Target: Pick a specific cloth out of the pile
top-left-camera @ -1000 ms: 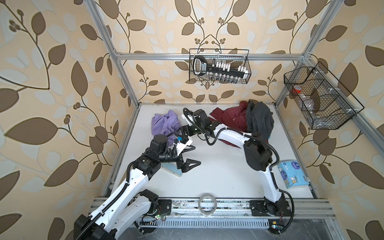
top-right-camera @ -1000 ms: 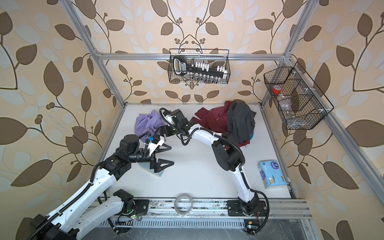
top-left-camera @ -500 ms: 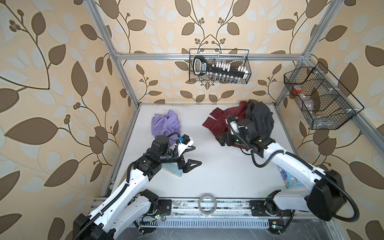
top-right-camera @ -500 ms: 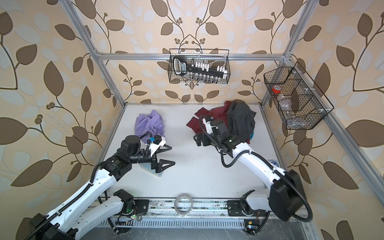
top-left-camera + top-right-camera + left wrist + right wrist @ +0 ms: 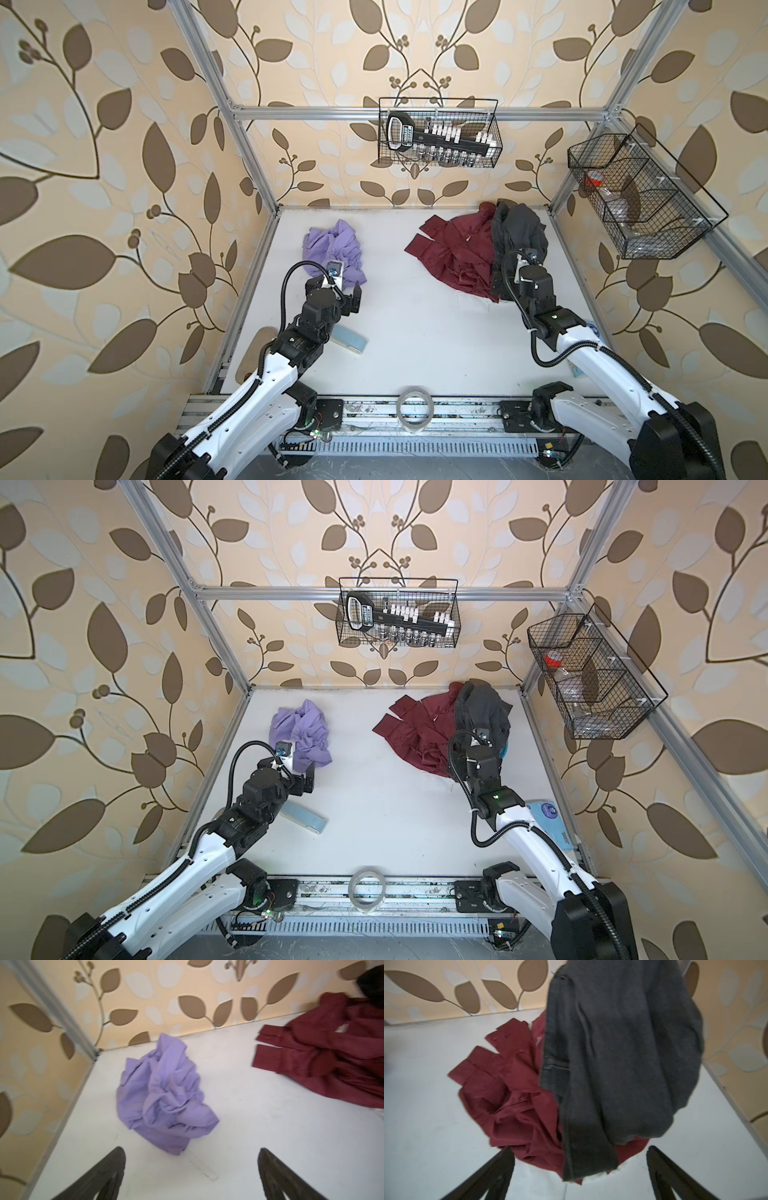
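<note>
- The white table carries everything.
- The pile sits at the back right. In it a dark grey garment is draped over a maroon garment.
- The cloth – lavender and crumpled – lies alone at the back left near the corner, well apart from the pile.
- The right gripper hovers at the pile's near edge with its fingers spread wide, holding nothing.
- The left gripper is just short of the cloth – its fingers are also wide apart and empty.
- A tape roll rests on the front rail.
</note>
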